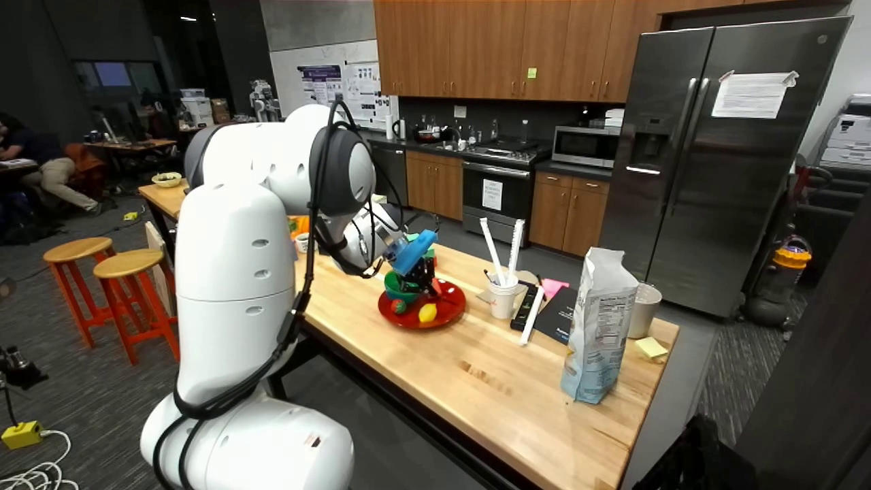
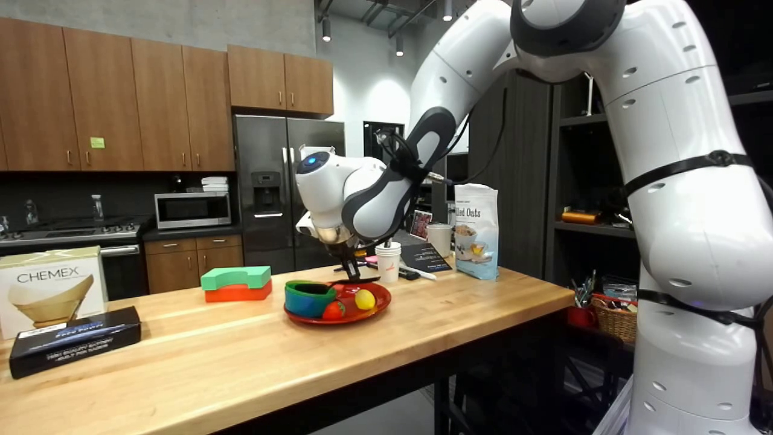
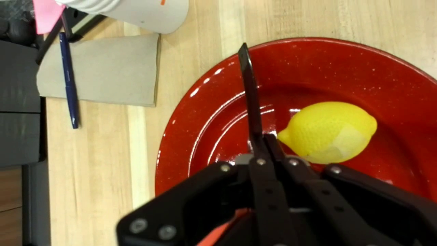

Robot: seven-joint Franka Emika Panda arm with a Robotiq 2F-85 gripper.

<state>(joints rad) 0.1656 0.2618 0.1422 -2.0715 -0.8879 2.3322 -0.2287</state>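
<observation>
In the wrist view, the black gripper (image 3: pixel 265 145) is clenched on a thin, strip-like dark utensil (image 3: pixel 252 99) that juts over a round, glossy red plate (image 3: pixel 307 61), a dimpled yellow lemon (image 3: pixel 331 133) just to its right. In an exterior view, a rounded green-and-blue bowl (image 2: pixel 308 302) sits at the plate's left, a round red fruit (image 2: pixel 334 310) just beside it. In an exterior view, a crinkled white-and-blue bag (image 1: pixel 599 333) stands right of stacked white paper cups (image 1: pixel 502 303) on the smooth wooden table (image 1: pixel 456 347).
</observation>
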